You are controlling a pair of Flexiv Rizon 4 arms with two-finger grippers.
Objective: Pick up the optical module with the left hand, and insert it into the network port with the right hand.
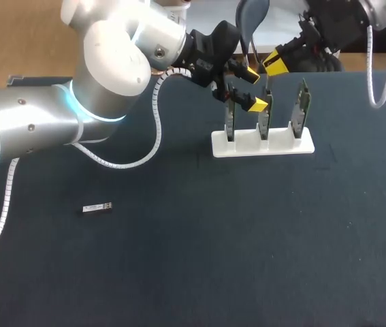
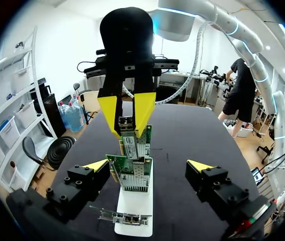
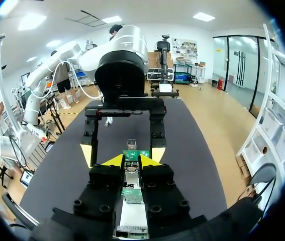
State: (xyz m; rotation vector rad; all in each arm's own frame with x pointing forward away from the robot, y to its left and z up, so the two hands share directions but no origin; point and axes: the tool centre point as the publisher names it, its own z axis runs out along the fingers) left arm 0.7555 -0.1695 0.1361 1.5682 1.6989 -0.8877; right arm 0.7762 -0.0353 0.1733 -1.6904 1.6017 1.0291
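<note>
One optical module (image 1: pixel 96 208) lies on the dark table, far to the left of both grippers. A white stand (image 1: pixel 261 145) holds three upright green network cards. My right gripper (image 1: pixel 271 67) is above the middle card (image 1: pixel 265 117), shut on a second silvery module (image 2: pixel 126 123) at that card's top port. In its own wrist view the right gripper (image 3: pixel 132 160) pinches this module (image 3: pixel 131 168) between its yellow tips. My left gripper (image 1: pixel 254 88) stands wide open astride the same card (image 2: pixel 132 170), its fingertips (image 2: pixel 97 164) on either side without touching it.
The two outer cards (image 1: pixel 228 119) (image 1: pixel 301 109) stand close beside the middle one. The stand's base (image 2: pixel 134 206) runs under my left gripper. A white spiral cable (image 1: pixel 155 129) hangs from the left arm over the table.
</note>
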